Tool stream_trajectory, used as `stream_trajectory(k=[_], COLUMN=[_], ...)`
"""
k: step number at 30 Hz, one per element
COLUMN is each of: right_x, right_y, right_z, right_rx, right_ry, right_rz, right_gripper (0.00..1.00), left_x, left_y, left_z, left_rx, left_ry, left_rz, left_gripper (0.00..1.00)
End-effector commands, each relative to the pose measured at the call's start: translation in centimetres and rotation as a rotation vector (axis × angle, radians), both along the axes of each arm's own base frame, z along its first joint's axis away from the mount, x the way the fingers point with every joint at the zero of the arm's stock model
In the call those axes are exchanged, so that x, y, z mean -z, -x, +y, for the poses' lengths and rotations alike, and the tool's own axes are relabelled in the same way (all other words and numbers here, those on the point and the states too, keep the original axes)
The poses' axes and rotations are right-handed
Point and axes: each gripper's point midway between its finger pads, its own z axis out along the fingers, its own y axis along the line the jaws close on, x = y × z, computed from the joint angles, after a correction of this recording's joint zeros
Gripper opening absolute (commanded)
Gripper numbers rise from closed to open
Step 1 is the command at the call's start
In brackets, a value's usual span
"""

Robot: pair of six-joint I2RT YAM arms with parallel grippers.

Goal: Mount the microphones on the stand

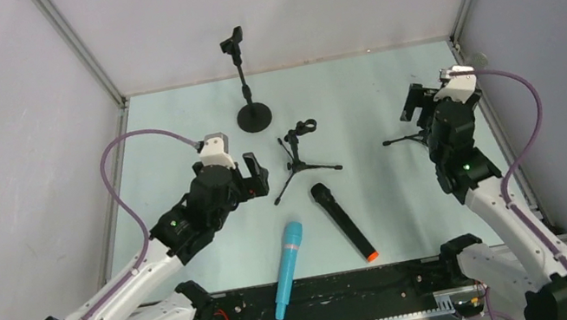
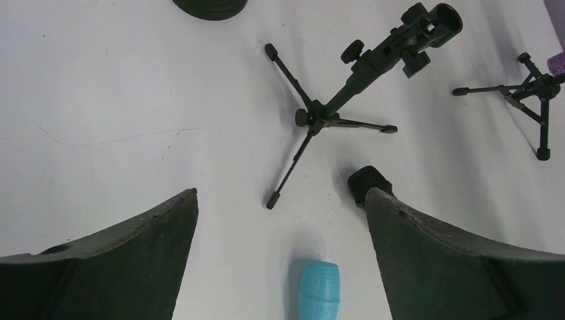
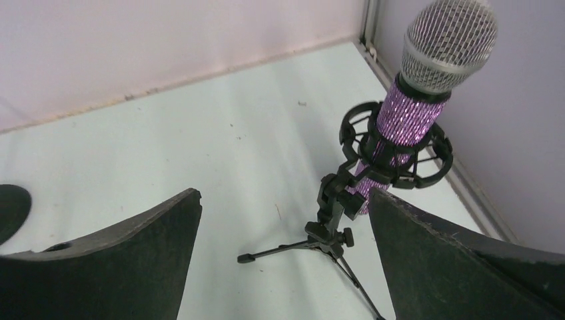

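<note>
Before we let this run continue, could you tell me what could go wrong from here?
1. The open right gripper sits close to the purple microphone in its small tripod stand; a careless retreat could tip that light stand.
2. The black microphone lies with its head by a leg of the empty middle tripod, so the open left gripper may knock it when reaching.
3. The cyan microphone lies across the near edge of the table and might roll.
</note>
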Motion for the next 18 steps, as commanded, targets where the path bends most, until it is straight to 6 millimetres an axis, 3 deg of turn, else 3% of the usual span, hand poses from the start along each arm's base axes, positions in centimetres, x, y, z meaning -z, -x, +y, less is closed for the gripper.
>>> stream_trajectory(k=[1,8,14,18], right_x=[-3.6,-6.1,-6.0,-5.4], right_y=[1.6,2.9,2.8,2.4], right_z=[0.5,4.2,6.5,9.8], right_rx=[-0.02,-0.154,-0.239,-0.389], right_ry=[0.033,0.107,0.137,0.122], right_rz=[-0.072,-0.073,-0.069,-0.051], right_gripper=[0.99,0.99,0.99,0.99], left_x=[-1.8,-2.5,-2.8,-2.7], left_y=[-0.5,-0.9,-0.9,-0.9], left_z=[0.6,1.1,0.8,0.5], left_rx=[-0.028,-0.069,-0.062,-0.05], left_ry=[0.009,0.022,0.029,0.03], left_rz=[-0.07,-0.096,-0.097,-0.091], left_gripper=[0.98,0.98,0.98,0.99])
